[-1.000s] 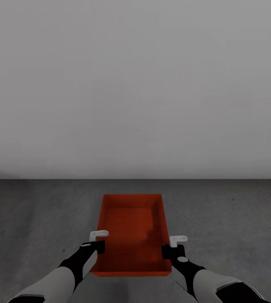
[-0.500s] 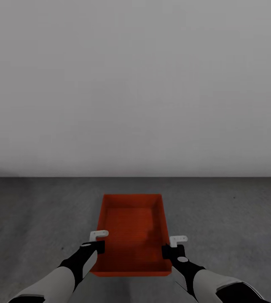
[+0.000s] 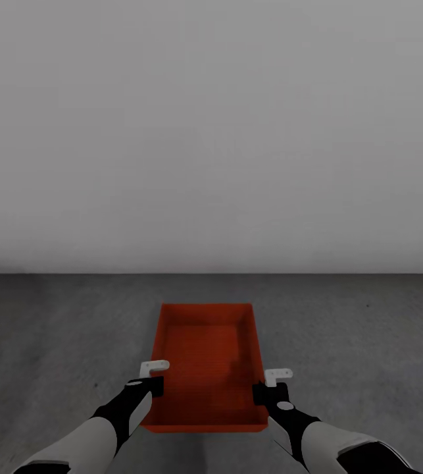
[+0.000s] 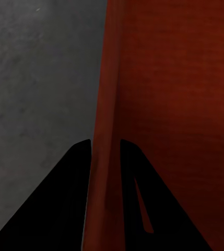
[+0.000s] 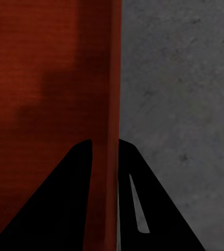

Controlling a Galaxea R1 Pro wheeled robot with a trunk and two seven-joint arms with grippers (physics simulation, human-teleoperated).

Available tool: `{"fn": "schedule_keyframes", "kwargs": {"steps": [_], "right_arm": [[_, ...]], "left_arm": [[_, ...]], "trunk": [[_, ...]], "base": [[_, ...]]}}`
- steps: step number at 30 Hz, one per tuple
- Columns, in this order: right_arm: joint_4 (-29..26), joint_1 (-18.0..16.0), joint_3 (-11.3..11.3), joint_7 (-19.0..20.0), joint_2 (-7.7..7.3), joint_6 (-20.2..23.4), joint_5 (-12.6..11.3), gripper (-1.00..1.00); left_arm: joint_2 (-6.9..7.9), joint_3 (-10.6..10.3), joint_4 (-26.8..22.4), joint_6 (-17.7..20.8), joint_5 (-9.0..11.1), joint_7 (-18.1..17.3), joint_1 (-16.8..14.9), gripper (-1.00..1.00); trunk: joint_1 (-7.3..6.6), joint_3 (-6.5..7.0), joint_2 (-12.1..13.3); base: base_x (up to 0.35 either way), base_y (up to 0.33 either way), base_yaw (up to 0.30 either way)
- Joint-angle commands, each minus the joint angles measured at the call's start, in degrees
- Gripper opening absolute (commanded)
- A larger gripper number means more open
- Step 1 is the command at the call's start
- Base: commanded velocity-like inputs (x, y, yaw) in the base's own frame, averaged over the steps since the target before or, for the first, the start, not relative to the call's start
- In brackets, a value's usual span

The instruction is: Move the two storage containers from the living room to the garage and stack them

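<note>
Dark grey concrete-like floor (image 3: 53, 355) and a plain white wall (image 3: 211, 131) tell me I'm in the garage, left gripper (image 4: 105, 149) and right gripper (image 5: 105, 146) each pinching a side wall of one orange-red rectangular thin-walled storage container (image 3: 204, 355), neither placing nor stacking done.

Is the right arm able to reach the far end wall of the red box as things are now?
Probably not: the right gripper is shut on the box's right wall near its close end, as the left gripper holds the left wall.

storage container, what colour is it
Orange-red storage container, plain walls, best seen in the head view.
</note>
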Motion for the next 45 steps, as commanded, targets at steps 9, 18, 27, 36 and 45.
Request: {"fn": "schedule_keyframes", "kwargs": {"steps": [9,18,27,36,45], "right_arm": [[0.1,0.0,-4.3,0.4,0.04,-0.2,0.4,-1.00],[0.2,0.0,-4.3,0.4,0.04,-0.2,0.4,-1.00],[0.2,0.0,-4.3,0.4,0.04,-0.2,0.4,-1.00],[0.2,0.0,-4.3,0.4,0.04,-0.2,0.4,-1.00],[0.1,0.0,-4.3,0.4,0.04,-0.2,0.4,-1.00]], "left_arm": [[0.10,2.1,-0.3,-4.1,3.3,0.4,0.0,-1.00],[0.05,2.1,-0.3,-4.1,3.3,0.4,0.0,-1.00],[0.02,2.0,-0.3,-4.1,3.4,0.4,0.0,-1.00],[0.02,2.0,-0.3,-4.1,3.4,0.4,0.0,-1.00],[0.02,2.0,-0.4,-4.2,3.3,0.5,0.0,-1.00]], "trunk": [[1.97,-1.66,-3.6],[3.95,-3.28,-7.3],[5.93,-4.90,-10.9],[7.90,-6.51,-14.5],[9.44,-7.77,-17.3]], "base": [[0.000,0.000,0.000],[0.000,0.000,0.094],[0.000,0.000,0.033],[0.000,0.000,0.001],[0.000,0.000,0.000]]}}
